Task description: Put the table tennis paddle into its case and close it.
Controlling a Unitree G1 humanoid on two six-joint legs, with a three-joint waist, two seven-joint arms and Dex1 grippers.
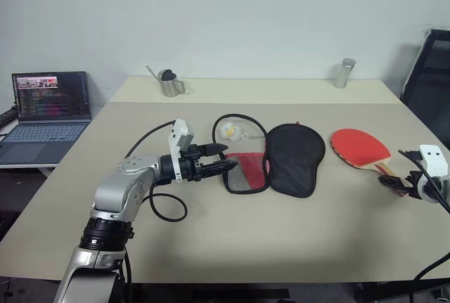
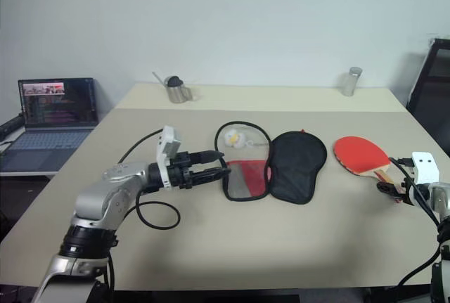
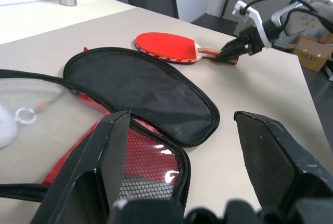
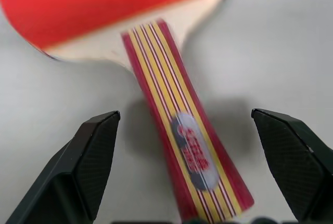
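Left gripper [image 1: 223,159]: black jaws spread, empty, held level just beside the case's left rim, near the tabletop's middle. Risk: the case is soft; a nudge from these jaws would likely push it along the smooth surface or fold a flap shut before the paddle arrives.

Case [image 1: 288,155]: soft zip pouch, lying unzipped and spread flat at the tabletop's centre. Left half [image 1: 245,154] shows a clear panel, red lining and a black mesh pocket, edged by black piping; right half is matte black woven fabric, paddle-shaped. A small white ball-like item [image 1: 228,131] with a ring lies in the left half. Risk: limp fabric gives no firm mouth, so a paddle edge could catch on the zip rim.

Table tennis paddle [image 1: 358,147]: flat, round red rubber face, light wood neck, striped red-and-yellow handle [image 4: 182,135] with an oval label. Lies near the tabletop's right edge, just right of the case.

Right gripper [image 4: 184,169]: black jaws spread wide either side of the handle, not closed on it. Risk: the handle lies low and slanted between the jaws; closing off-centre could skid it or tip the blade.
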